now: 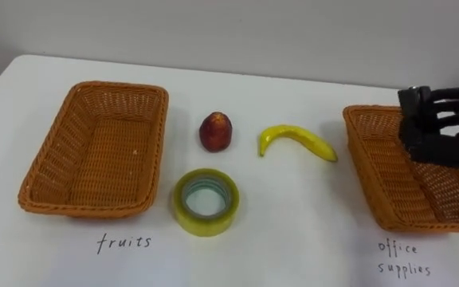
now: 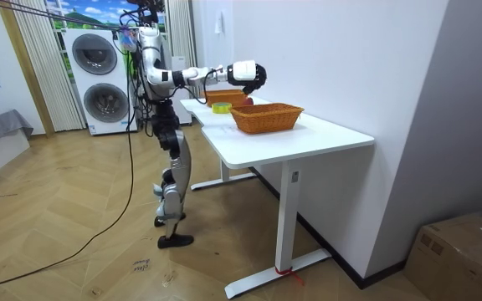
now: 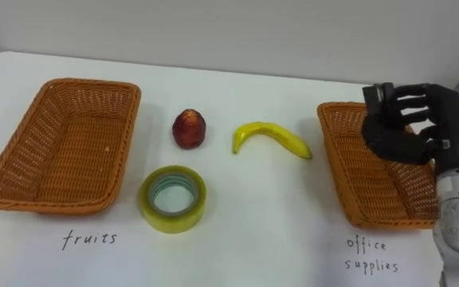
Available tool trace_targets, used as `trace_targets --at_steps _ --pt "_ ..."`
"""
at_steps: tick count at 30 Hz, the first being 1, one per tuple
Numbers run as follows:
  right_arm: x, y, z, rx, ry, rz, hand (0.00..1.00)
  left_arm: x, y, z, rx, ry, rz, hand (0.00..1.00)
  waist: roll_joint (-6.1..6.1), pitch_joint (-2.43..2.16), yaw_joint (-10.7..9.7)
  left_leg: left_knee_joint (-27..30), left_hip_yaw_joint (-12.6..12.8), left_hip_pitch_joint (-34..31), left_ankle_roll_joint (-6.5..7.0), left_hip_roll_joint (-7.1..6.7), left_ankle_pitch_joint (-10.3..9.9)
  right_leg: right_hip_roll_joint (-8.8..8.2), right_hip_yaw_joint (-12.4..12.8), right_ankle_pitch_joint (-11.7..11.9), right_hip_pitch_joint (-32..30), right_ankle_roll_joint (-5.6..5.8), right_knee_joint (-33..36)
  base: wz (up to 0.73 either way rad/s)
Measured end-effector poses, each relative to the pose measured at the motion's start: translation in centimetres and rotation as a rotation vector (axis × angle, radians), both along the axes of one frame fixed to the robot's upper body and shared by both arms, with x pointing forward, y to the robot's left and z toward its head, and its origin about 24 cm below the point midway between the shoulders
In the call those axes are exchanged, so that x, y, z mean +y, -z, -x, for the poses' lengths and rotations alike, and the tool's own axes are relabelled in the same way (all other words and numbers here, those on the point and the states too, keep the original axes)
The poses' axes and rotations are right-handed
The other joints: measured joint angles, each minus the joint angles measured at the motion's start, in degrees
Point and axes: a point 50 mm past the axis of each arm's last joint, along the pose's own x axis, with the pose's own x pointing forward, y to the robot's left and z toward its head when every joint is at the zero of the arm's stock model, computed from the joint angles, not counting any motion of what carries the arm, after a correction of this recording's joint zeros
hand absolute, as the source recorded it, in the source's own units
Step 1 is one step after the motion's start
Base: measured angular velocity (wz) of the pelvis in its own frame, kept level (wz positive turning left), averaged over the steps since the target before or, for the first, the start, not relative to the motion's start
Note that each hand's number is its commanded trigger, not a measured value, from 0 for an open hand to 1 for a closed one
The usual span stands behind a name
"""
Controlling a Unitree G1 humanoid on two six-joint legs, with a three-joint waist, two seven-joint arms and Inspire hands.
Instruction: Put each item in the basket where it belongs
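Observation:
A red apple, a yellow banana and a roll of yellowish tape lie on the white table between two wicker baskets. The basket marked "fruits" at the left holds nothing. The basket marked "office supplies" at the right shows only bare wicker where it is not hidden by my hand. My right hand hovers over that basket's far right part, fingers bent and nearly closed. It also shows in the room view, my right hand stretched out above the table.
The handwritten labels sit on the table in front of each basket. In the room view I stand at the table's long side; washing machines are behind me and a cardboard box lies on the floor.

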Motion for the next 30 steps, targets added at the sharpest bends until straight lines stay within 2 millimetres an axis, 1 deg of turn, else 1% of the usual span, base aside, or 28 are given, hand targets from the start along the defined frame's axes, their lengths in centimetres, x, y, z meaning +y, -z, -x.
trace_targets --at_steps 4,6,7,10,16,20,21,23,24,25,26,27,30 --pt "-0.2 0.7 0.6 0.035 0.013 -0.004 1.00 -0.2 0.1 0.1 0.005 -0.004 0.005 0.00 0.03 -0.10 -0.1 0.0 0.6 -0.2 0.00 0.02 0.0 -0.01 0.4 0.0 -0.4 0.00 0.1 -0.07" --pt "-0.4 1.2 0.8 0.058 0.023 -0.010 1.00 -0.2 0.1 0.1 0.005 -0.009 0.004 0.00 0.02 -0.10 -0.2 0.0 0.6 -0.2 0.00 0.04 0.0 -0.02 0.6 0.0 -0.4 0.00 0.1 -0.02" --pt "-0.6 1.6 0.9 0.075 0.029 -0.015 1.00 -0.1 0.0 0.1 0.003 -0.014 0.003 0.00 -0.15 -0.18 -0.2 0.0 0.6 -0.1 0.00 0.04 0.0 -0.04 0.7 0.0 -0.5 0.00 0.1 0.00" --pt "-0.7 2.0 1.0 0.096 0.031 -0.025 1.00 -0.1 0.0 0.1 0.002 -0.025 0.000 0.00 -0.19 -0.19 -0.2 0.0 0.6 -0.1 0.00 0.04 0.0 -0.05 0.6 0.0 -0.7 0.00 0.0 0.00" --pt "-0.6 2.1 0.9 0.114 0.007 -0.030 1.00 0.0 0.0 0.0 0.000 -0.026 0.002 0.00 -0.31 -0.21 -0.3 0.1 0.4 -0.1 0.00 0.03 0.0 -0.07 0.6 0.0 -0.7 0.00 0.0 0.00" --pt "-0.6 2.2 0.9 0.131 -0.005 -0.012 1.00 -0.1 0.0 0.0 0.001 -0.027 0.002 0.00 -0.32 -0.17 -0.3 0.2 0.3 -0.1 0.00 0.01 0.0 -0.11 0.1 0.0 -0.7 0.00 0.0 0.00" --pt "-0.6 2.2 0.9 0.138 -0.010 -0.004 0.87 -0.1 0.0 0.0 0.001 -0.027 0.002 0.00 -0.33 -0.17 -0.3 0.2 0.3 -0.1 0.00 0.01 0.0 -0.13 0.1 0.0 -0.8 0.00 0.0 0.00" --pt "-0.6 2.2 0.9 0.147 -0.018 -0.003 0.67 -0.1 0.0 0.0 0.001 -0.027 0.002 0.00 -0.25 -0.11 -0.3 0.2 0.3 -0.1 0.00 0.02 0.0 -0.15 0.1 0.0 -0.8 0.00 0.0 0.00" --pt "-0.6 2.3 0.9 0.151 -0.022 -0.003 0.54 -0.1 0.0 0.0 0.000 -0.027 0.002 0.00 -0.24 -0.09 -0.3 0.2 0.3 -0.1 0.00 0.02 0.0 -0.17 0.1 0.0 -0.8 0.00 0.0 0.00" --pt "-0.5 2.3 0.9 0.154 -0.027 -0.004 0.18 -0.1 0.0 0.0 0.000 -0.027 0.002 0.00 -0.21 -0.07 -0.3 0.2 0.3 -0.2 0.00 0.02 0.0 -0.21 0.1 0.0 -0.9 0.00 -0.1 0.00" --pt "-0.5 2.3 0.9 0.157 -0.029 -0.003 0.04 -0.1 0.0 0.0 0.000 -0.027 0.002 0.00 -0.16 -0.04 -0.3 0.2 0.3 -0.2 0.00 0.02 0.0 -0.22 0.1 0.0 -0.9 0.00 -0.1 0.00" --pt "-0.5 2.3 0.9 0.160 -0.033 -0.002 0.00 -0.1 0.0 0.0 0.000 -0.027 0.002 0.00 -0.17 -0.02 -0.3 0.2 0.3 -0.2 0.00 0.02 0.0 -0.24 0.1 0.0 -0.9 0.00 0.0 0.00" --pt "-0.5 2.3 0.9 0.171 -0.040 0.012 0.00 -0.1 0.0 0.0 0.000 -0.027 0.002 0.00 -0.19 0.00 -0.3 0.2 0.3 -0.3 0.00 0.02 0.0 -0.24 0.1 0.0 -1.0 0.00 -0.1 0.00"
